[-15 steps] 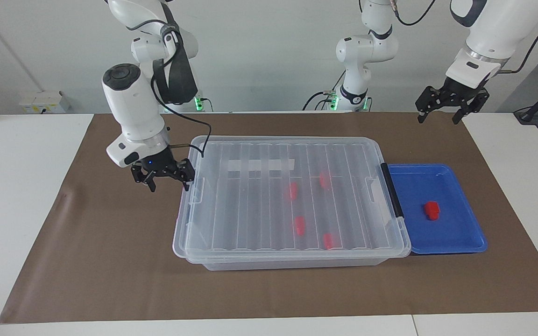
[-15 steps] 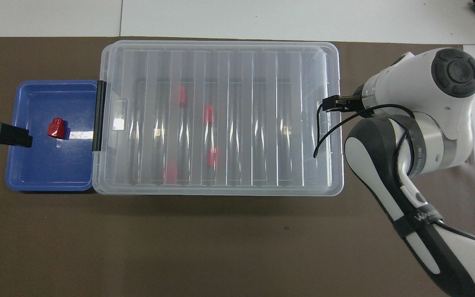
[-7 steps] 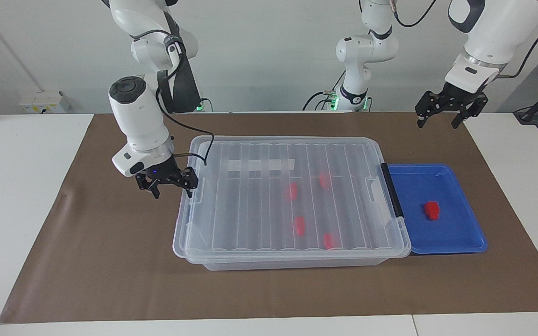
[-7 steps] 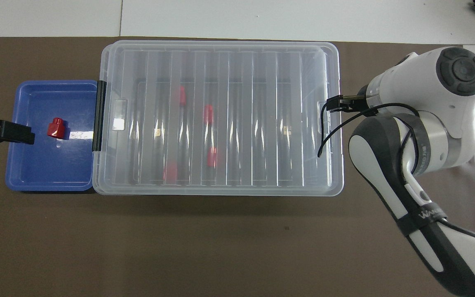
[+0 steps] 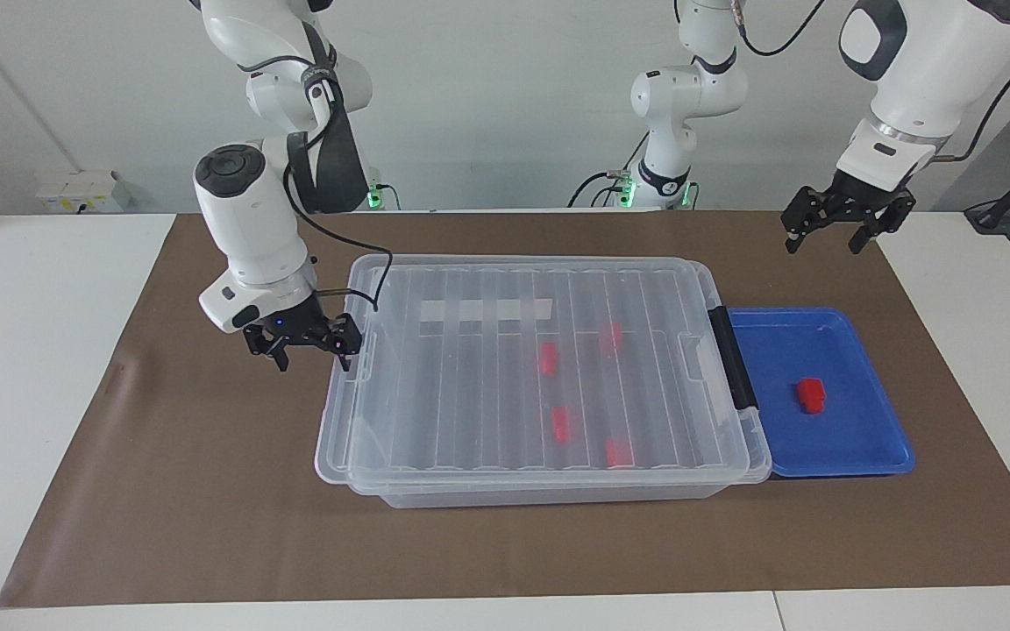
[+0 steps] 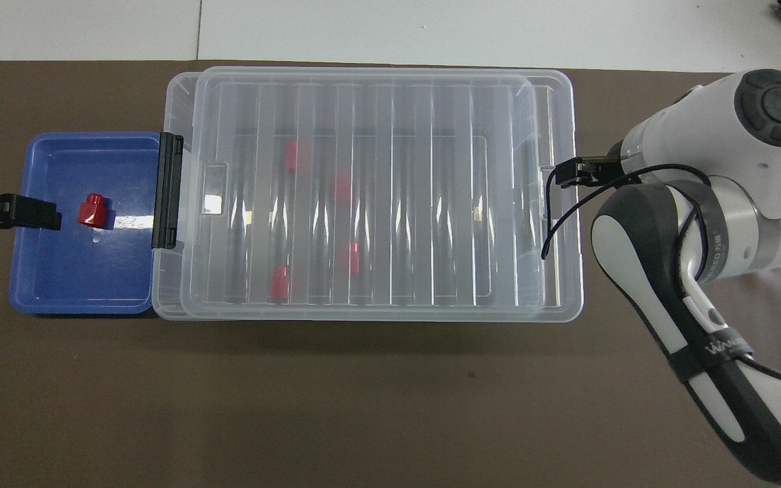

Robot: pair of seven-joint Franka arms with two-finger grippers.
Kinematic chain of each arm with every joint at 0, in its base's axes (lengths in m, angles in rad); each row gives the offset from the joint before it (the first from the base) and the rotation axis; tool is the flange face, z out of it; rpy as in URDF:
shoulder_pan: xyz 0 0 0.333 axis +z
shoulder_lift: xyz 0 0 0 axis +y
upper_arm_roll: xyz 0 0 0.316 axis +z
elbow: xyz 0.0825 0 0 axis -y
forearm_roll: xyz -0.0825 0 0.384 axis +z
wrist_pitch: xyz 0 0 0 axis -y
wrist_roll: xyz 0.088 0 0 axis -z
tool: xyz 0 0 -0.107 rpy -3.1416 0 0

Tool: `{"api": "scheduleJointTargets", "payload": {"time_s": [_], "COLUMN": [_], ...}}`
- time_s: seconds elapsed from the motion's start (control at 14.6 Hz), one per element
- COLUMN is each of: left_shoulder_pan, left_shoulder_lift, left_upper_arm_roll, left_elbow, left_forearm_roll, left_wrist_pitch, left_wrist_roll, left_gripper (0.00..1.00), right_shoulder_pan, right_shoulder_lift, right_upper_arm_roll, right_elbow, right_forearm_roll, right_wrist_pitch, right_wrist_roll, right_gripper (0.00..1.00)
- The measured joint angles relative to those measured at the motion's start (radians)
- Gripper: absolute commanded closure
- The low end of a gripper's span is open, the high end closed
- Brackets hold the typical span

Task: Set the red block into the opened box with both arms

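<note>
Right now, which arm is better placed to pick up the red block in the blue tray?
The left: the left hand hangs open in the air near the blue tray holding the red block. The right hand is at the lid of the box, toward the right arm's end.

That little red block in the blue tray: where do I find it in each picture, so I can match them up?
Facing view: red block sits in the blue tray, toward the picture's right.
Overhead view: the same block shows toward the picture's left.
Shared landmark: the box's black latch, beside the tray.
</note>
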Motion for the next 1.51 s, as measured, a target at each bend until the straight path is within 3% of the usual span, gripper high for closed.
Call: {"api": "scheduleJointTargets", "payload": {"time_s": [0.41, 1.03, 1.51], "left_shoulder_pan": [0.041, 0.113, 0.119], "left_shoulder_lift": [0.031, 0.171, 0.307], "left_upper_arm_roll": [0.003, 0.005, 0.002], "left_elbow": [-0.088, -0.241, -0.276], "left_forearm_roll": [0.0, 0.0, 0.0], "left_wrist_pitch": [0.175, 0.523, 0.702], "left_wrist_roll": [0.0, 0.005, 0.009], "left_gripper": [0.0, 0.0, 0.0], "right_shoulder_pan": [-0.044, -0.098, -0.119], "right_shoulder_lift": [-0.005, -0.011, -0.014], "right_upper_arm_roll": [0.0, -0.001, -0.003], "right_elbow": [0.005, 0.008, 0.009], "right_forearm_roll": [-0.02, -0.031, -0.053], "right_wrist_pitch": [-0.033, -0.053, -0.07], "right_wrist_roll": [-0.041, -0.102, -0.103], "right_gripper": [0.0, 0.0, 0.0]}}
